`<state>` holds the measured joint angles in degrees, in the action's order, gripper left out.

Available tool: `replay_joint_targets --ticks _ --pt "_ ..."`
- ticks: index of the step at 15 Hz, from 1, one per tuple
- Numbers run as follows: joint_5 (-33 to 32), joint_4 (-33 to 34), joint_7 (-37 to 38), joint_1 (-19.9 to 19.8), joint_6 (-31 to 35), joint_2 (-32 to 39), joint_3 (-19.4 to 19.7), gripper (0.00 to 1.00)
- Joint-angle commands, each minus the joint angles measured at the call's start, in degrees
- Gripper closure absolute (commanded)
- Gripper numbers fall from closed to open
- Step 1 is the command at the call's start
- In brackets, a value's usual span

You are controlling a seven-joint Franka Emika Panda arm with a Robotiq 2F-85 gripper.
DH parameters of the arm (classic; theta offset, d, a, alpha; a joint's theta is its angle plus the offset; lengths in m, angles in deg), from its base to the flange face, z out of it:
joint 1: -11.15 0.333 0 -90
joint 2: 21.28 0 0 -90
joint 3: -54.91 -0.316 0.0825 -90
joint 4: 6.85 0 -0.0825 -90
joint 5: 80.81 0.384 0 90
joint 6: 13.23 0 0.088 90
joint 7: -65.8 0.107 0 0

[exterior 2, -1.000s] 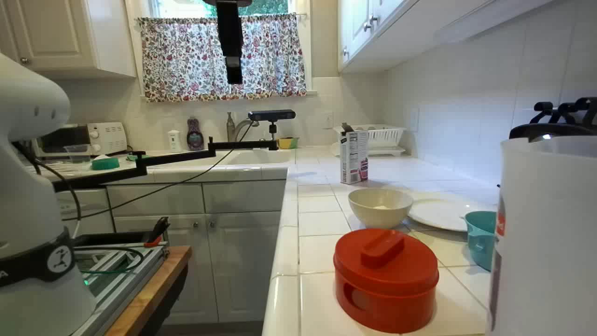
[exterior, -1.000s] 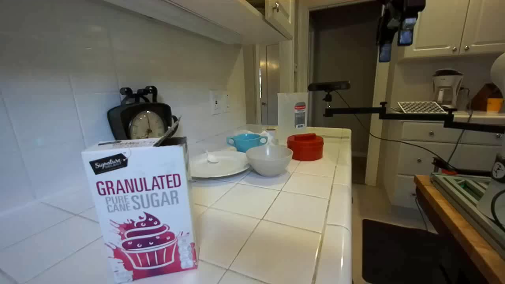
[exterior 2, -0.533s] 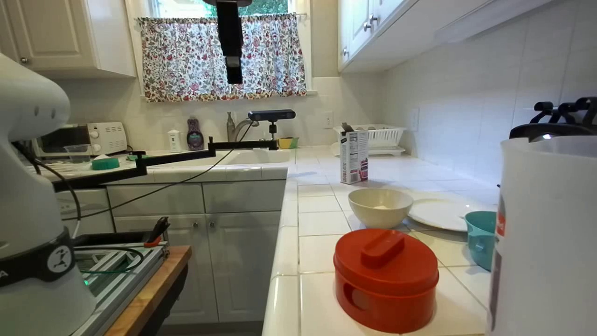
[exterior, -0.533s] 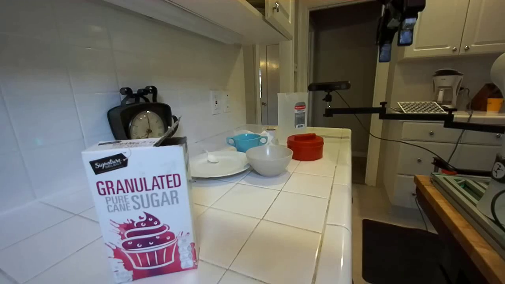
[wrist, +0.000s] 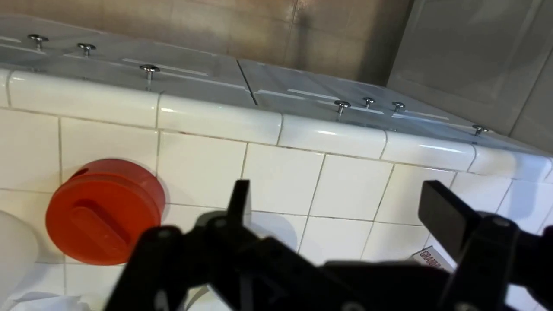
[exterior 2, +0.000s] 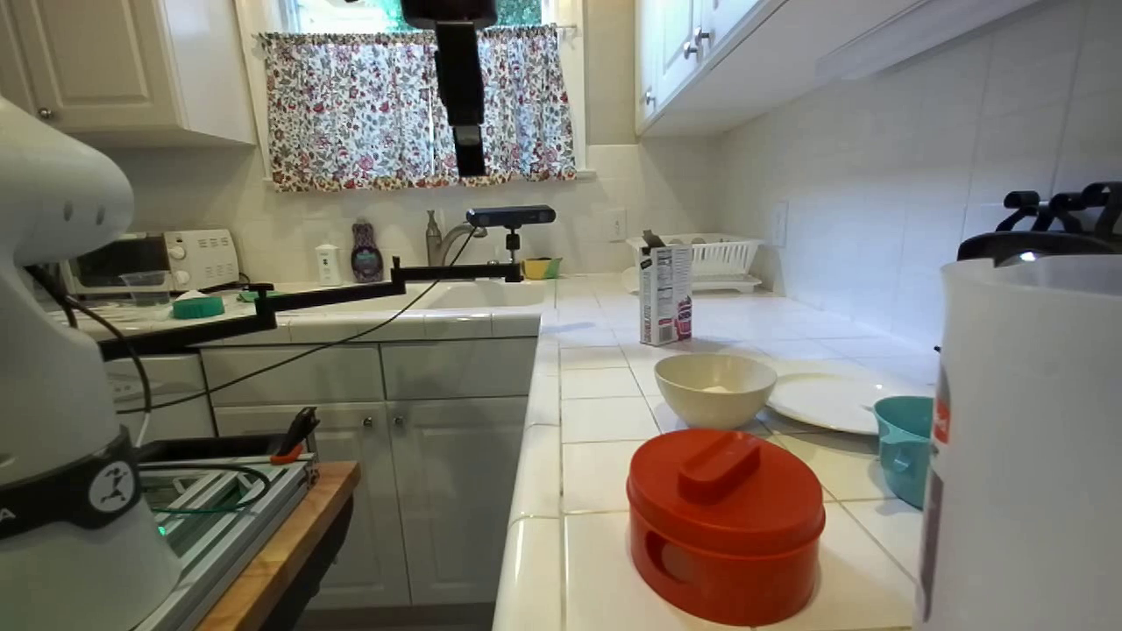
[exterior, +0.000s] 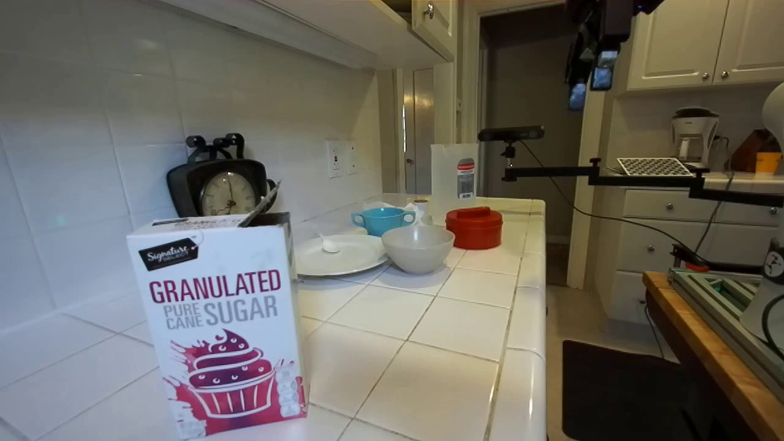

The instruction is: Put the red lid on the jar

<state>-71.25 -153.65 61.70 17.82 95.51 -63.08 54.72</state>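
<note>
The red lid (exterior: 475, 212) with a raised bar grip sits on a squat round red container (exterior: 474, 236) on the white tiled counter; it also shows in the other views (exterior 2: 726, 508) (wrist: 103, 220). The jar (exterior: 444, 174) is tall, whitish and translucent with a label. It stands upright near the red container, large at the right in an exterior view (exterior 2: 1034, 438). A white rounded shape (wrist: 13, 255) at the wrist view's left edge looks like it. My gripper (exterior: 589, 89) (exterior 2: 471, 162) (wrist: 337, 190) is open and empty, high above the counter, apart from both.
A white bowl (exterior: 418, 251), a white plate (exterior: 343, 263) with a white spoon (exterior: 329, 244) and a blue two-handled cup (exterior: 384, 222) stand near the red container. A sugar box (exterior: 220, 324) stands farther along. A camera arm (exterior 2: 351, 295) and wall cabinets (exterior 2: 745, 53) flank the space.
My gripper has moved toward the counter and slightly down during the last half second; before that it was still. It stays open. The objects on the counter have not moved.
</note>
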Motion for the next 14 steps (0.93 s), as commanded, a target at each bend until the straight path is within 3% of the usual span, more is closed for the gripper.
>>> replay_joint_targets --ticks 1,7,14 --pt "-1.4 -1.5 -6.6 -0.5 6.3 4.0 1.9 0.00" --pt "-7.2 -1.7 -18.9 -2.3 18.7 13.9 6.3 0.00" --pt "-5.4 -1.0 -31.4 -1.4 38.0 26.7 10.7 0.00"
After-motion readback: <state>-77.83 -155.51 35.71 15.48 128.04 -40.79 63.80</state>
